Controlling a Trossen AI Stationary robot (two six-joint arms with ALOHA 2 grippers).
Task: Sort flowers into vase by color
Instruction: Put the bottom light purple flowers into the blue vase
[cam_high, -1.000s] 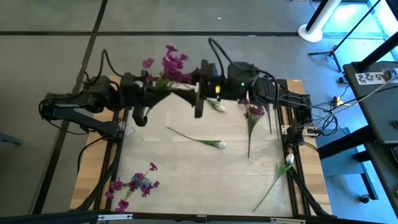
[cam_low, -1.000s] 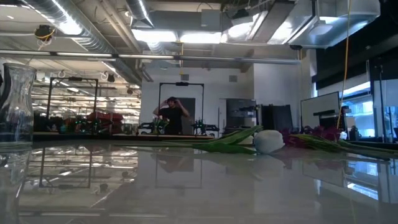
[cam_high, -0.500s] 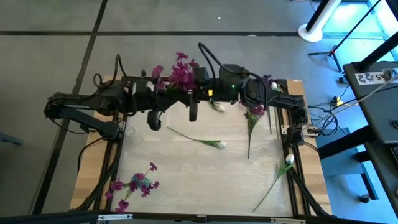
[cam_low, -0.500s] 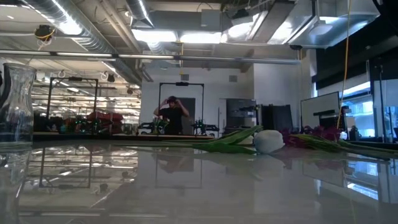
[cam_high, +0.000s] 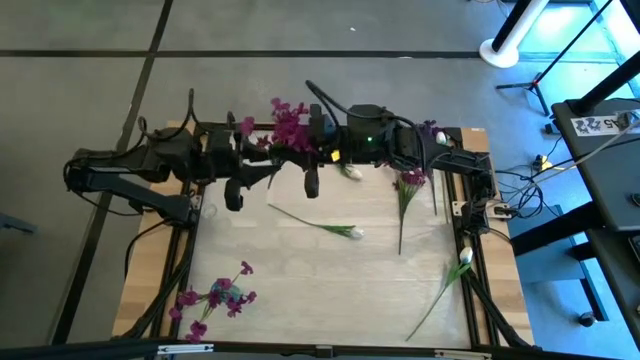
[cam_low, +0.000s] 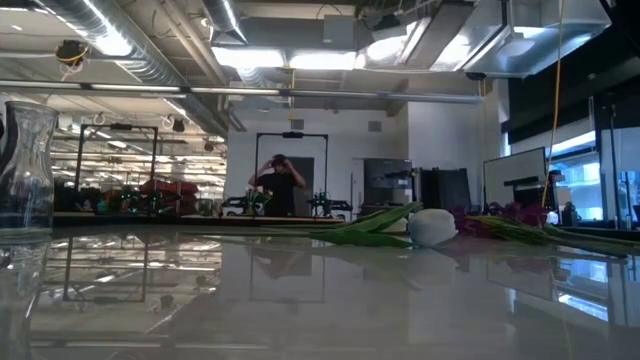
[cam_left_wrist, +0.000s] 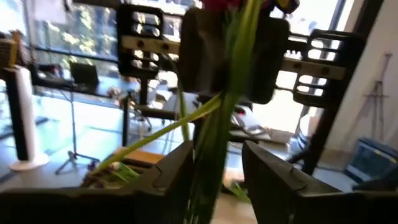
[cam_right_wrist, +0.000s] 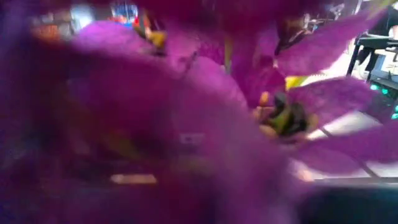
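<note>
A purple flower (cam_high: 288, 122) with a green stem is held high over the table's far edge, between my two arms. My right gripper (cam_high: 316, 138) is shut on it, and the blooms (cam_right_wrist: 205, 106) fill the right wrist view. My left gripper (cam_left_wrist: 217, 171) is open just to the flower's left, with the lower stem (cam_left_wrist: 214, 143) running between its fingers. A glass vase (cam_low: 25, 170) stands at the table's left. More flowers lie flat on the table: white buds (cam_high: 354, 232) (cam_high: 465, 257) and purple ones (cam_high: 408, 182) (cam_high: 215, 297). My right gripper pinches the purple flower's green stem (cam_left_wrist: 235, 43) between its two fingers, close under the blooms, coming from the table's right. The flower is lifted clear of the table, and its stem runs on toward my left gripper. My left gripper: I cannot tell whether its open fingers (cam_left_wrist: 177, 171) touch the stem between them.
Another white bud (cam_high: 350, 172) lies near the far edge below my right arm. In the low view a white bud (cam_low: 432, 227) and green stems lie on the glossy tabletop. A person stands far off in the room behind. Bare tabletop shows at the middle and near side.
My left arm has gone toward the table's right, closer to my right gripper, then drawn back a little to the left. The purple flower has stayed aloft over the far edge; its blooms have shifted slightly right and turned.
</note>
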